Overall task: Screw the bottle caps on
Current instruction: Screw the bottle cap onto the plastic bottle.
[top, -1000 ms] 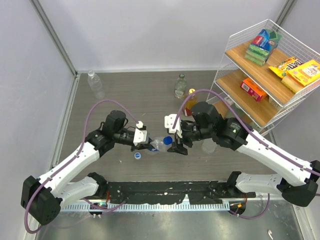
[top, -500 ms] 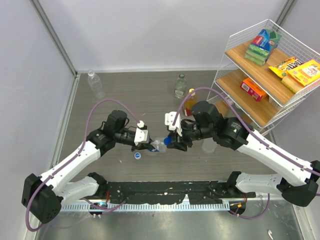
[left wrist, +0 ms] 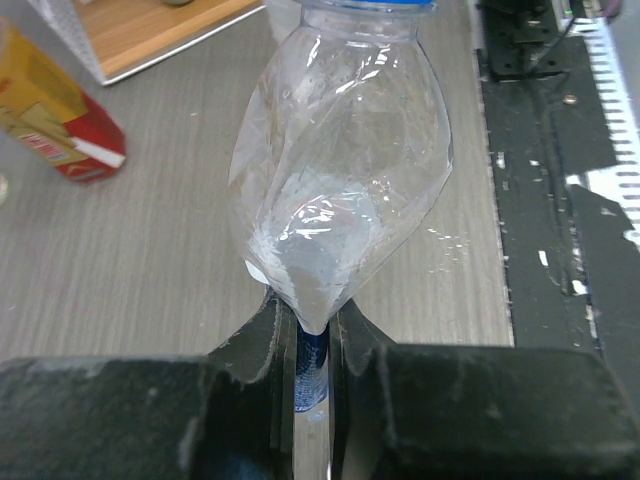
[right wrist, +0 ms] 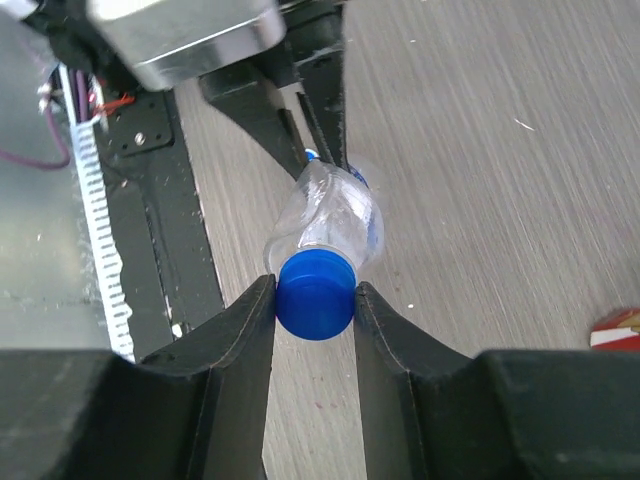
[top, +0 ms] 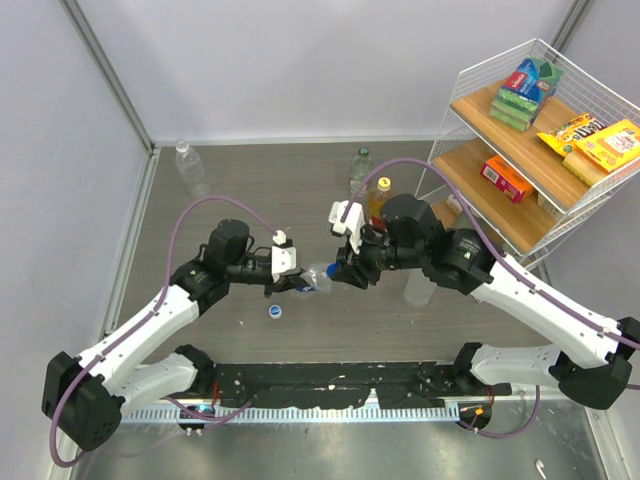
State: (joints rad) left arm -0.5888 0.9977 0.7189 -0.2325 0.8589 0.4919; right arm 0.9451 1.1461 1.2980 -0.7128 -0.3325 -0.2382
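Note:
A crushed clear bottle [top: 316,277] hangs lying sideways between my two grippers above the table. My left gripper [top: 297,280] is shut on its flattened bottom end [left wrist: 312,300]; the bottle body [left wrist: 340,170] stretches away from the left wrist camera. A dark blue cap [right wrist: 315,293] sits on the bottle's neck. My right gripper [right wrist: 315,296] has both fingers pressed against the sides of this cap. Behind the cap the bottle [right wrist: 338,215] runs to the left gripper's fingers [right wrist: 322,110]. A second blue-and-white cap [top: 274,311] lies loose on the table below the left gripper.
A clear bottle [top: 190,166] stands at the far left, another [top: 360,170] at the far middle, an amber one with a yellow cap [top: 380,200] beside it, and one [top: 418,286] under the right arm. A wire shelf rack [top: 530,140] with snack boxes stands at right.
The right gripper's jaws have closed from wide open onto the blue cap. Both grippers and the bottle have shifted slightly toward the far side.

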